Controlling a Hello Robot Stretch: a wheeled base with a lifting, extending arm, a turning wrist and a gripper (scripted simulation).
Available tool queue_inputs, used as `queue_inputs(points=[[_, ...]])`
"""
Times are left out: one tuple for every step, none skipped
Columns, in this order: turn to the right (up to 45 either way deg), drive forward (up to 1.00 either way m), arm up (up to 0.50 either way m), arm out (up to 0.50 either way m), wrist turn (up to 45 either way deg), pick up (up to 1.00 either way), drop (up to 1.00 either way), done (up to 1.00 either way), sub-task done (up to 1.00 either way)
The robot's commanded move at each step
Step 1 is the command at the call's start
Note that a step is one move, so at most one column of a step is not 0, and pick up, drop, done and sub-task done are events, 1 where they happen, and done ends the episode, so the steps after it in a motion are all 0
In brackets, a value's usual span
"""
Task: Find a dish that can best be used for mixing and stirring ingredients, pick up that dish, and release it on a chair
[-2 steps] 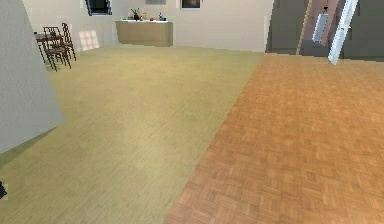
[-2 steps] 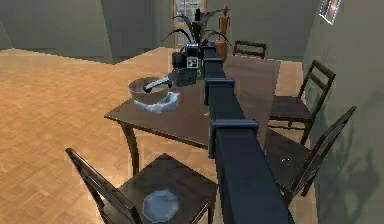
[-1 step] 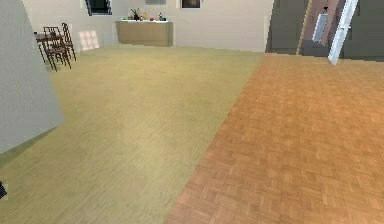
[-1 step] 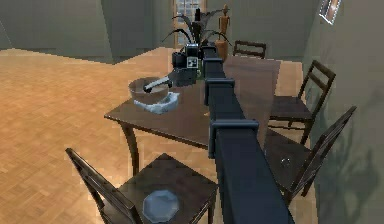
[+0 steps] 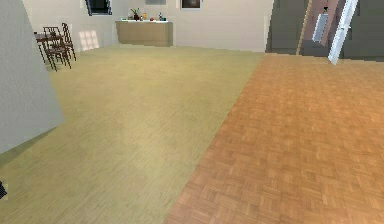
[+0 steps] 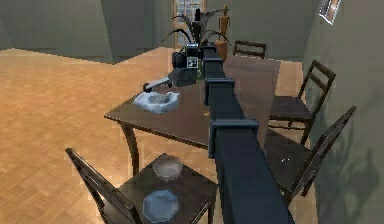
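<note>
A dark wooden dining table (image 6: 190, 115) stands in the arm side view, with the arm's dark bar reaching over it. The gripper (image 6: 152, 86) is near the table's left end. Just below it, a pale bluish-white bowl-like dish (image 6: 157, 101) lies on the tabletop. I cannot tell whether the gripper holds anything. In front of the table stands a dark chair (image 6: 120, 195), and on its seat rest two round glassy things, one (image 6: 167, 170) nearer the table and one (image 6: 158, 206) nearer the view's bottom edge.
More dark chairs stand on the table's right side (image 6: 300, 95) (image 6: 325, 145) and at its far end (image 6: 250, 47). A spiky plant (image 6: 193, 25) and a wooden figure (image 6: 223, 20) stand behind. Ahead lies wide bare floor, with chairs around a table, a sideboard (image 5: 145, 32) and a doorway (image 5: 335, 30).
</note>
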Motion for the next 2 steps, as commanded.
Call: queue_inputs(points=[[0.0,0.0,0.0,-0.1,0.0,0.0,0.0,0.0,0.0],[0.0,0.0,0.0,0.0,0.0,0.0,0.0,1.0,0.0]])
